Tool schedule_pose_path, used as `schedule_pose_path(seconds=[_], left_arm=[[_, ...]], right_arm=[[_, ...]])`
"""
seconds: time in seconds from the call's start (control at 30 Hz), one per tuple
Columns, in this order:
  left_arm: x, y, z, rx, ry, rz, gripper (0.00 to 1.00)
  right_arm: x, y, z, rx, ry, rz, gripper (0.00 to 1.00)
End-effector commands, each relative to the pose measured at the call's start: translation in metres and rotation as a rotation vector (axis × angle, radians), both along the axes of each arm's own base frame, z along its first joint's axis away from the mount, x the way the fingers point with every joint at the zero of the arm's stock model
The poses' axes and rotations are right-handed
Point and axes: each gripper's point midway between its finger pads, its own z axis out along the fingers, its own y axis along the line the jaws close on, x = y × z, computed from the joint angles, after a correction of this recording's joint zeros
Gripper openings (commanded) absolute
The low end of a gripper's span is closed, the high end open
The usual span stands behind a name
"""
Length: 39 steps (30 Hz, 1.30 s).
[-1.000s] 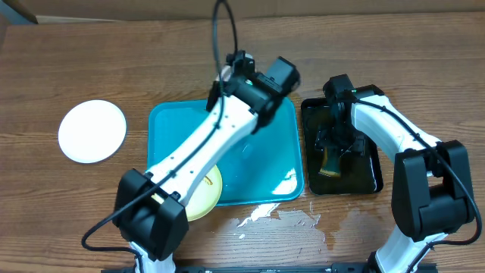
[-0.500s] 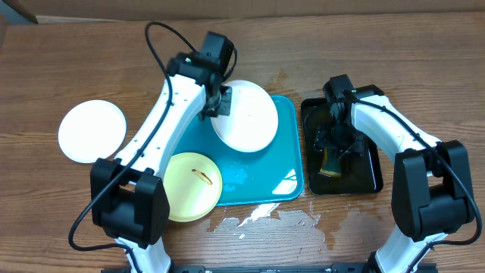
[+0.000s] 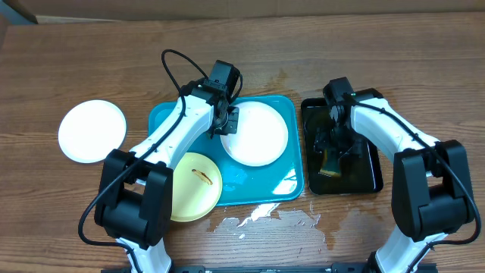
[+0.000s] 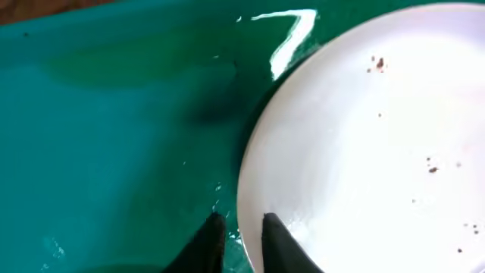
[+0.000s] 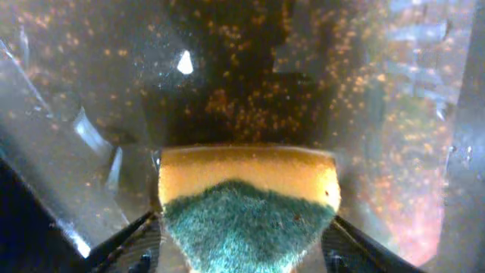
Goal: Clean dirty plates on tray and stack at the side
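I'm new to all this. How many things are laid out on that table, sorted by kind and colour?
White plates: 2
Yellow plate: 1
Blue tray: 1
Black tray: 1
Sponge: 1
Total: 6

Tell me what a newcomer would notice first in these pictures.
The turquoise tray in mid-table draws the eye, with a white plate on its far right part, the left pincer straddling that plate's rim, and a pale yellow plate with a brown smear overhanging its near left corner. To the right, the right pincer is closing around a yellow-and-green sponge over the black tray. A lone white plate lies on the wood at far left.
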Motion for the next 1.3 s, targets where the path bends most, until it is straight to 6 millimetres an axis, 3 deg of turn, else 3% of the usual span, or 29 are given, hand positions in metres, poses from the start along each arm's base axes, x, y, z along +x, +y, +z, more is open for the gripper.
schedule_pose_path(seconds=[0.0, 0.13, 0.17, 0.2, 0.23, 0.3, 0.33, 0.37, 0.4, 0.47, 0.63, 0.77, 0.8, 0.93, 0.97, 1.1, 1.27], left_arm=[[-0.002, -0.002, 0.0, -0.015, -0.004, 0.002, 0.25], [-0.005, -0.001, -0.004, -0.013, 0.002, 0.002, 0.37], [-0.005, -0.001, -0.004, -0.011, 0.004, 0.002, 0.38], [-0.005, 0.0, -0.004, -0.01, 0.004, -0.001, 0.39], [-0.005, 0.0, -0.005, -0.01, 0.005, -0.001, 0.39], [-0.006, 0.0, -0.005, -0.01, 0.005, -0.001, 0.4], [-0.006, 0.0, -0.005, -0.01, 0.006, -0.001, 0.41], [-0.006, 0.0, -0.005, -0.01, 0.007, -0.001, 0.41], [-0.006, 0.0, -0.005, -0.01, 0.007, -0.001, 0.4], [-0.006, 0.0, -0.006, -0.009, 0.008, -0.001, 0.39], [-0.009, 0.001, -0.016, 0.001, 0.034, -0.001, 0.33], [-0.011, 0.001, -0.033, 0.015, 0.071, -0.001, 0.32], [-0.011, 0.002, -0.039, 0.02, 0.082, -0.001, 0.31], [-0.013, 0.003, -0.051, 0.032, 0.108, -0.006, 0.26], [-0.013, 0.003, -0.052, 0.033, 0.11, -0.007, 0.27], [-0.014, 0.002, -0.052, 0.029, 0.112, -0.008, 0.35], [-0.012, 0.002, -0.052, 0.03, 0.108, -0.015, 0.36]], right_arm=[[0.0, 0.001, -0.001, 0.007, -0.012, 0.001, 0.51], [0.008, 0.003, 0.001, 0.014, -0.044, 0.001, 0.25], [0.01, 0.004, 0.001, 0.015, -0.048, 0.001, 0.15], [0.01, 0.004, 0.001, 0.016, -0.051, 0.001, 0.11], [0.01, 0.004, 0.001, 0.016, -0.051, 0.001, 0.11], [0.01, 0.004, 0.001, 0.016, -0.05, 0.001, 0.48], [0.009, 0.003, 0.001, 0.015, -0.046, 0.001, 0.58], [0.009, 0.003, 0.001, 0.015, -0.044, 0.001, 0.58], [0.008, 0.003, 0.001, 0.014, -0.042, 0.001, 0.57], [0.007, 0.003, 0.001, 0.013, -0.037, 0.001, 0.46], [0.004, 0.002, 0.0, 0.011, -0.029, 0.001, 0.42], [0.008, 0.003, 0.002, 0.013, -0.04, 0.001, 0.06], [0.009, 0.002, 0.005, 0.014, -0.04, -0.003, 0.04], [0.021, 0.004, 0.032, 0.03, -0.041, -0.013, 0.04], [0.027, 0.006, 0.047, 0.031, -0.049, -0.011, 0.04], [0.036, 0.008, 0.076, 0.035, -0.063, -0.011, 0.04], [0.034, 0.016, 0.081, 0.085, -0.048, -0.012, 0.04]])
